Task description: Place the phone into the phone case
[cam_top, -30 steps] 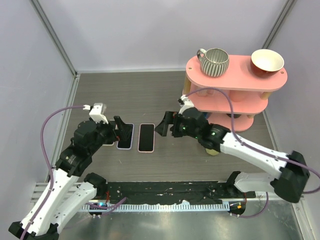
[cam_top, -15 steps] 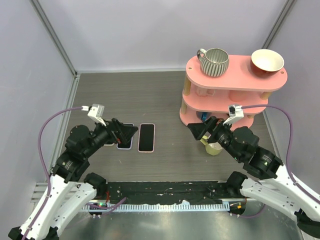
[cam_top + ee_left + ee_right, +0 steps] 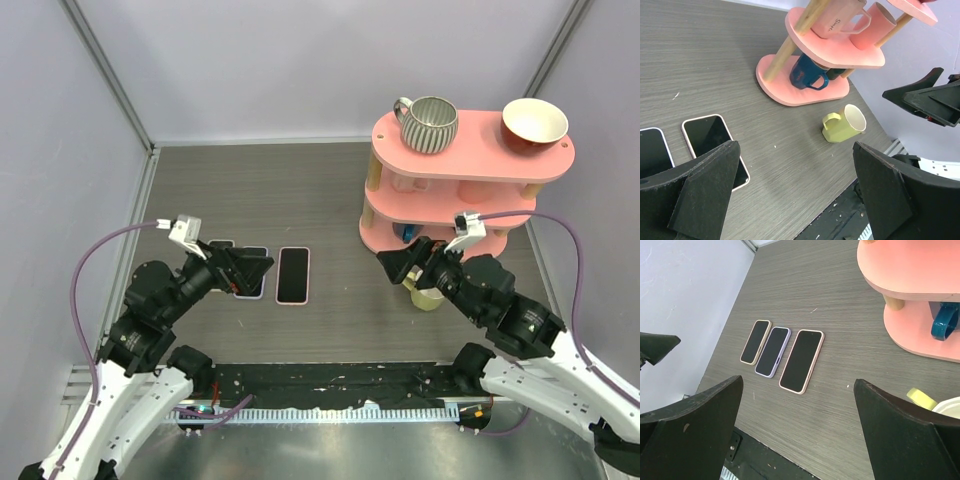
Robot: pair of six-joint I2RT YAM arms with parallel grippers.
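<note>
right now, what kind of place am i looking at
Most likely a robot test cell in a lab, not a home: plain pale walls on metal framing box in a table, and staged props sit on it, three phones in a neat row and a pink tiered stand of mugs.

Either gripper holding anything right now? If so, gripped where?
Nothing held: left gripper and right gripper both open, empty; three dark-screened phones lie flat on the grey table.
</note>
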